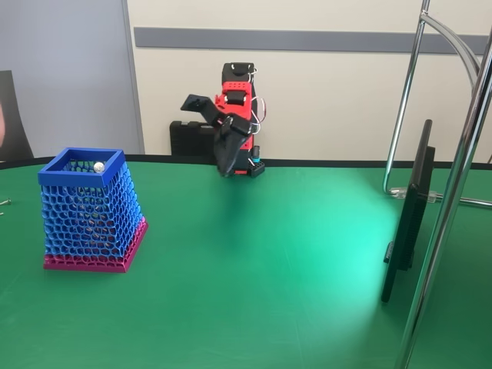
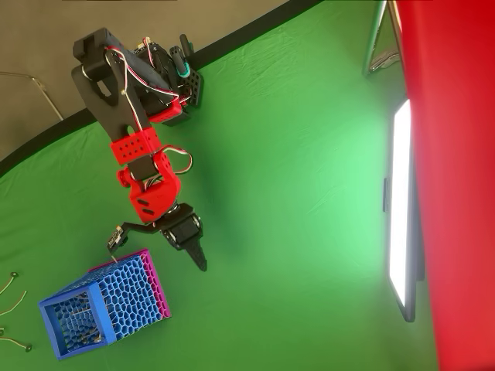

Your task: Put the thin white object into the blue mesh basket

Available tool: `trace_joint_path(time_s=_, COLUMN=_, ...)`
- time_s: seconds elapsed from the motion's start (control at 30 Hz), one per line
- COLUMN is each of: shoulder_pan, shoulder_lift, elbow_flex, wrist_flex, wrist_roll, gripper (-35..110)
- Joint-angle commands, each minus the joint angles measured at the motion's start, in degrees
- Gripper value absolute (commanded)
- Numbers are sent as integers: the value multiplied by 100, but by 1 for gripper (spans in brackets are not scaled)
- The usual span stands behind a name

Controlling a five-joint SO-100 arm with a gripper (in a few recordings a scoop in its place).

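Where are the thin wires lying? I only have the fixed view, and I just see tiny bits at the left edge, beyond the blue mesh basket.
Observer: In the overhead view, several thin hooked wires lie on the green table at the picture's left edge, apart from the blue mesh basket.
Operator: Is the gripper open?
Observer: No. From overhead, the gripper has its jaws shut.
Operator: Is it over the basket's mouth?
Observer: No. From overhead it shows beside the basket's magenta base band, not over the blue rim.
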Motion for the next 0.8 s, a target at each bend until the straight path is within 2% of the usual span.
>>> trace_joint_path(time_s=0.0, shoulder_pan=-97, shoulder_lift=686, elbow_flex=193, wrist_flex=308, wrist_roll=439, gripper=0)
trace_joint_path(time_s=0.3, shoulder_pan=-123, shoulder_lift=2268, elbow_flex=1424, wrist_flex=1230, wrist_roll=1433, gripper=0)
trace_joint_path(time_s=0.77, shoulder_pan=44, shoulder_lift=5317, elbow_flex=4324, wrist_flex=1336, wrist_roll=1749, gripper=0)
